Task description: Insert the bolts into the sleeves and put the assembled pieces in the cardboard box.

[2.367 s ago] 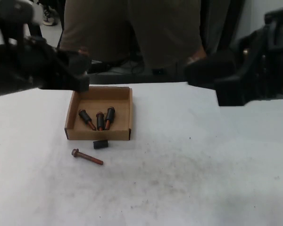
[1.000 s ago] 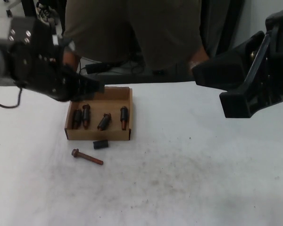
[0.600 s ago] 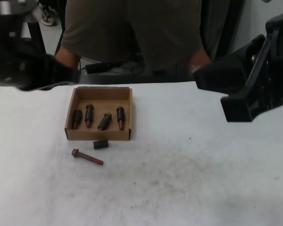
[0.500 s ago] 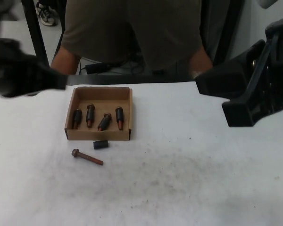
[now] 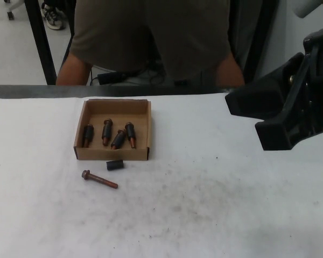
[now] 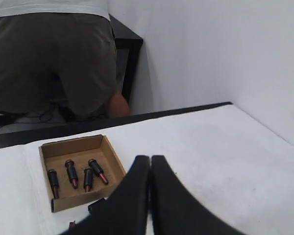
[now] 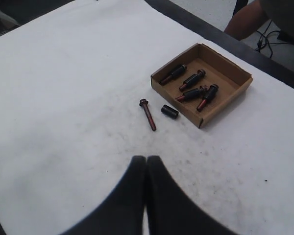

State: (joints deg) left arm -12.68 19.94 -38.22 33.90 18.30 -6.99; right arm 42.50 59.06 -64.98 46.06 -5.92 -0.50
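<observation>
The cardboard box (image 5: 112, 153) stands at the back left of the bench and holds several black sleeves with copper bolts in them (image 5: 117, 138). In front of it lie one loose black sleeve (image 5: 114, 164) and one loose copper bolt (image 5: 99, 179). My left gripper (image 6: 150, 159) is shut and empty, high above the bench, with the box (image 6: 73, 200) beyond it. My right gripper (image 7: 145, 159) is also shut and empty, high over the bench, well short of the bolt (image 7: 148, 114), the sleeve (image 7: 170, 111) and the box (image 7: 225, 104).
The right arm's dark bulk (image 5: 282, 107) hangs over the bench's right side. A person stands behind the bench's far edge, hands off the parts. White bench surface (image 5: 215, 204) spreads wide in front and to the right of the box.
The left arm pulled back from over the box and left the high view. The box went from three pieces to several, and they shifted slightly. The right arm hardly moved.
</observation>
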